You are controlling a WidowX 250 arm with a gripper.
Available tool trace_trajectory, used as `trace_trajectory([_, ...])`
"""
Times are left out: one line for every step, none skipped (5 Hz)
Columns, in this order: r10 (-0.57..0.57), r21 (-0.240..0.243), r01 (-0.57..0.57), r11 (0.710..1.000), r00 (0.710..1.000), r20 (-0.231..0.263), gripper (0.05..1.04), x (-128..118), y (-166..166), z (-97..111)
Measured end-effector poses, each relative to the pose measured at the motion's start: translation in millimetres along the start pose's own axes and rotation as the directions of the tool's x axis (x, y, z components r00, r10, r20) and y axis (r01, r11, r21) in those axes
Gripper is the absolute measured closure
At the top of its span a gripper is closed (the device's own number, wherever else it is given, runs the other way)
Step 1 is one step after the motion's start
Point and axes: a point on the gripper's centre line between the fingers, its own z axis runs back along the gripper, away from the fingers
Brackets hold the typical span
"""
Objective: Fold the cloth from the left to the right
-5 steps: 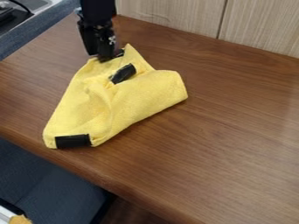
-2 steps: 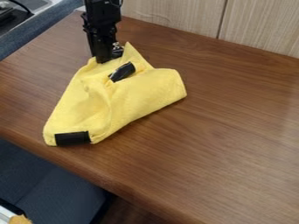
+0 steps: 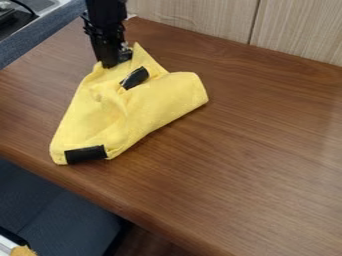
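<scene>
Starting far left, you've got a light counter point(image 3: 59, 6) in the upper corner, with a grey recess point(image 3: 40, 4) in it, a black object point(image 3: 8, 19) near that, and a dark cable point(image 3: 25, 7) curving past. A blue-grey band point(image 3: 33, 45) slants along the table's far left side. Down in the lower left, there's dark blue padding point(image 3: 53, 210) below the near edge, and a small tan piece point(image 3: 23, 251) tucked into the bottom corner beside something white point(image 3: 5, 246).

Now your work surface: a brown wood-grain table point(image 3: 267, 160), running from the left right across to the far right. Your yellow cloth point(image 3: 157, 102) lies on its left half, bunched and partly folded, a pointed corner sticking up at the far end. One black patch point(image 3: 85, 154) sits at its near left end, another black patch point(image 3: 135, 78) up toward the far end, across the creases.

And here's your gripper point(image 3: 113, 63), hanging down from the top at the cloth's far left edge, just left of that point, fingers pinching the fabric. Off to the right, behind the table, pale wood-grain panels point(image 3: 200, 15) stand upright, split by a dark seam point(image 3: 254, 22).
</scene>
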Motion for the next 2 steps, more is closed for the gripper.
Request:
trace_trajectory([-0.006, -0.005, 0.006, 1.0, 0.996, 0.092, 1.018, 2, -22, 35])
trace_trajectory([-0.086, -0.006, 0.087, 0.996, 0.989, 0.12, 1.02, 1, -58, 50])
